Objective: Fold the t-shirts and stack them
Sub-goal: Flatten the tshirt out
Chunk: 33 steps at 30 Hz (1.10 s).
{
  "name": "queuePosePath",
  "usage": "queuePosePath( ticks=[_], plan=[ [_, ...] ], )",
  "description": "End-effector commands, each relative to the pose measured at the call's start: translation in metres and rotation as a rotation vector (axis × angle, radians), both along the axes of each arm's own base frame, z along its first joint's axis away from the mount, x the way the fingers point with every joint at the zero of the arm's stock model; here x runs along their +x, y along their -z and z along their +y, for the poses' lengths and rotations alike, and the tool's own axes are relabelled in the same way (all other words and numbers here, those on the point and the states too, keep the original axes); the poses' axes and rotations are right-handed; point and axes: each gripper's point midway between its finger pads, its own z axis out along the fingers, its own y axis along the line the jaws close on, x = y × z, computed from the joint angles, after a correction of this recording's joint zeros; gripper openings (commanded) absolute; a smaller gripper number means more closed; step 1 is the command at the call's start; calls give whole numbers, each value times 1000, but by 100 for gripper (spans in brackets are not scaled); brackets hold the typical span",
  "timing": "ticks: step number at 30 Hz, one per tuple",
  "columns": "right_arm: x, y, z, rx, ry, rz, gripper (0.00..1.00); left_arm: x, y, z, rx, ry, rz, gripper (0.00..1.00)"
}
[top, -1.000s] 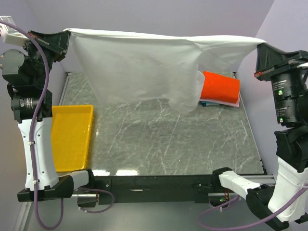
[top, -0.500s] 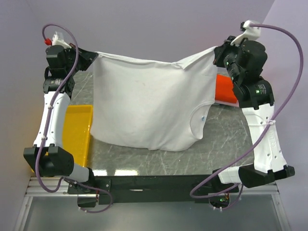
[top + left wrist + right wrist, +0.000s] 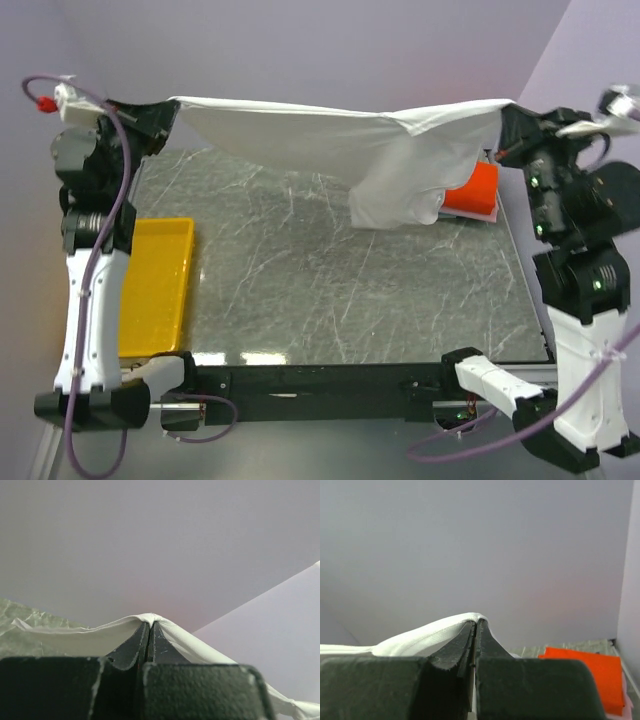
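Observation:
A large white t-shirt (image 3: 330, 140) hangs stretched in the air across the back of the table, sagging in a bunch right of centre. My left gripper (image 3: 170, 108) is shut on its left corner; the cloth (image 3: 75, 635) drapes over the pressed fingertips. At the other end my right gripper (image 3: 507, 118) is shut on the right corner, with white fabric (image 3: 430, 632) folded over its tips. A folded orange-red t-shirt (image 3: 474, 190) lies at the back right on a pink one (image 3: 478, 214), partly hidden by the hanging shirt, and shows again as the orange-red t-shirt (image 3: 592, 672).
A yellow plastic tray (image 3: 150, 285) sits along the left edge of the marble tabletop (image 3: 330, 290). Purple walls close in behind and on both sides. Both arm bases and a black rail run along the near edge.
Half a second ago the shirt hung lower and smooth over the table with the arms closer in. Now both arms are raised and spread, and the shirt is pulled up into a taut line.

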Motion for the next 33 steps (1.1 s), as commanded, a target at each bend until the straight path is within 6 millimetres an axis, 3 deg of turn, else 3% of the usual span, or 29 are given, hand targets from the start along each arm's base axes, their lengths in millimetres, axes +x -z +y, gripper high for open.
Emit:
queuePosePath(
  ticks=[1, 2, 4, 7, 10, 14, 17, 18, 20, 21, 23, 24, 25, 26, 27, 28, 29, 30, 31, 33],
  plan=[
    [-37, -42, -24, 40, 80, -186, 0, -55, -41, 15, -62, -94, -154, 0],
    [-46, -48, -28, 47, 89, -215, 0, -59, -30, 18, -68, -112, -134, 0],
    [-65, -58, -36, 50, 114, -259, 0, -86, -37, 26, -86, -165, -170, 0],
    [-86, -72, -46, 57, 138, -306, 0, -108, -32, 31, -104, -198, -175, 0],
    [-96, -82, -49, 50, 146, -332, 0, -118, -30, 29, -92, -190, -185, 0],
    [-80, -82, -44, 28, 145, -304, 0, -107, -20, 24, -56, -166, -142, 0],
    [-39, -63, -34, -1, 146, -218, 0, -72, 12, 13, -33, -97, -26, 0],
    [-13, -46, -28, -23, 144, -163, 0, -60, 24, 10, -35, -77, 13, 0],
    [18, -22, -22, -58, 152, -94, 0, -25, 62, 1, -31, -16, 129, 0],
    [51, 8, -15, -92, 152, -20, 0, -13, 77, -3, -20, -1, 165, 0],
    [86, 42, -15, -121, 160, 61, 0, 21, 123, -3, 9, 3, 271, 0],
    [121, 79, -5, -133, 121, 141, 0, 33, 133, -5, 39, 6, 272, 0],
    [138, 99, -3, -137, 108, 179, 0, 56, 163, -6, 53, 20, 332, 0],
    [156, 116, -1, -138, 96, 206, 0, 67, 175, -7, 69, 31, 354, 0],
    [188, 159, 3, -145, 60, 301, 0, 79, 184, -14, 84, 56, 358, 4],
    [204, 180, 6, -146, 35, 345, 0, 99, 224, -16, 109, 79, 436, 9],
    [219, 200, 10, -149, 9, 391, 0, 111, 230, -19, 118, 87, 448, 18],
    [248, 240, 10, -142, -5, 495, 24, 120, 243, -19, 128, 97, 475, 37],
    [259, 258, 20, -137, -70, 548, 37, 132, 272, -23, 127, 125, 536, 45],
    [283, 306, 27, -120, -108, 699, 55, 142, 274, -43, 165, 155, 538, 60]
  ],
)
